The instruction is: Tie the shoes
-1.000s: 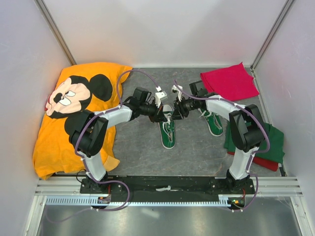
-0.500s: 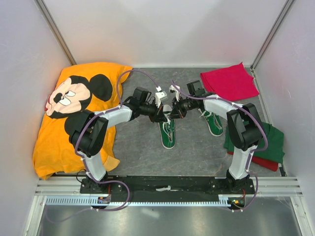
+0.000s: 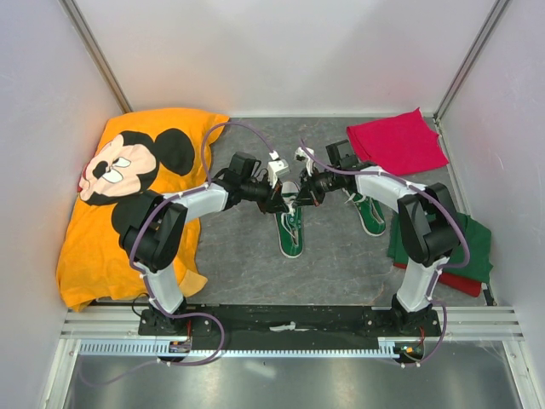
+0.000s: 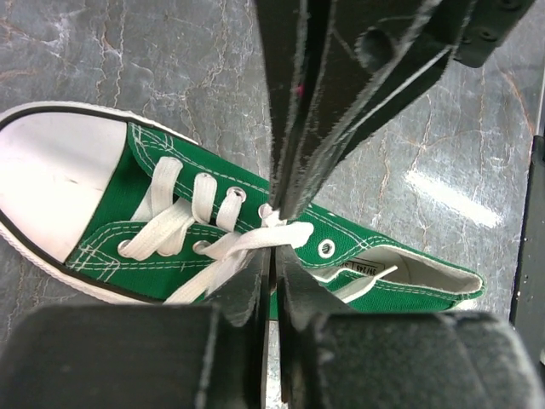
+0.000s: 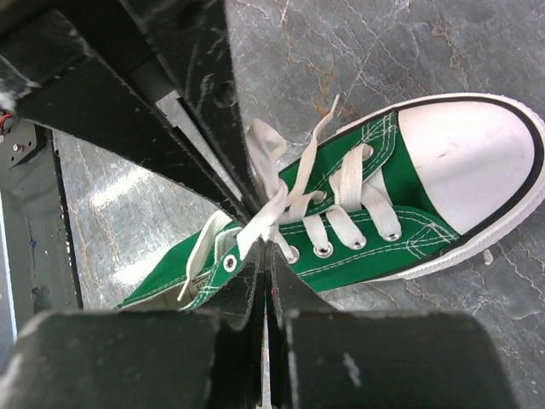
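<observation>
Pulling both ends outward, low and level, should cinch the white lace [image 4: 223, 249] without dragging the shoe [image 3: 290, 232], which lies in the middle of the surface [image 3: 243, 264]; the other shoe [image 3: 370, 213] sits to its right. The left claw [image 4: 272, 254] and right claw [image 5: 264, 249], each pressed together pinching lace, meet tip to tip over the eyelets, forearms angled inward.
</observation>
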You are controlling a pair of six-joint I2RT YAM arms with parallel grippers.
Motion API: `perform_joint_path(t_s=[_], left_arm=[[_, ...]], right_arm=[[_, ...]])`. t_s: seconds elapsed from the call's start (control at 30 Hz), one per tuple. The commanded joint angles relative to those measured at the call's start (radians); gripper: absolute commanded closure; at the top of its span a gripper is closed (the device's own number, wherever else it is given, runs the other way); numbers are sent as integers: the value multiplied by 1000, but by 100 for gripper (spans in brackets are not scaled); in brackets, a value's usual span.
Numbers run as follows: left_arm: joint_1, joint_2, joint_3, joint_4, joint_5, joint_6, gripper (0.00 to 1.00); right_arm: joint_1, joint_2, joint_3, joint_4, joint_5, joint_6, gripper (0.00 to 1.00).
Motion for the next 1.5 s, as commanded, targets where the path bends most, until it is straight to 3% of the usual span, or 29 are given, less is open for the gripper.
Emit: perform_joint_path(t_s=[0.0,0.2,0.33,0.57,0.8,0.87,0.9,1.07,1.33,1.43,1.47], left_arm=[[3,-31,-9,8,11,37,80],[11,-75,-17,1,-14,42,63],[26,-135,-38,-81,-9,104,61],[81,-253,-95,-196,50,356,57],[110,-241,-100,-154,9,618,51],[109,-226,-92,-140,24,724,47],[107,-203,-74,-140,24,749,40],[71,-134,-20,-170,-19,873,32],[27,-51,42,-154,-71,870,36],[18,-39,58,-189,-69,885,55],[15,-37,63,-203,-72,893,69]], right_arm=[[-11,-67,-21,53,-4,10,100],[-11,-84,-39,52,15,8,100],[-11,-89,-49,50,25,4,100],[-13,-96,-49,50,28,16,100],[-11,-104,-49,52,22,38,100],[-11,-101,-47,52,25,39,100],[-13,-99,-47,50,27,45,100],[-11,-93,-39,48,35,51,100],[-11,-95,-33,48,38,70,100],[-11,-99,-33,45,53,76,100],[-13,-101,-35,45,59,76,100]])
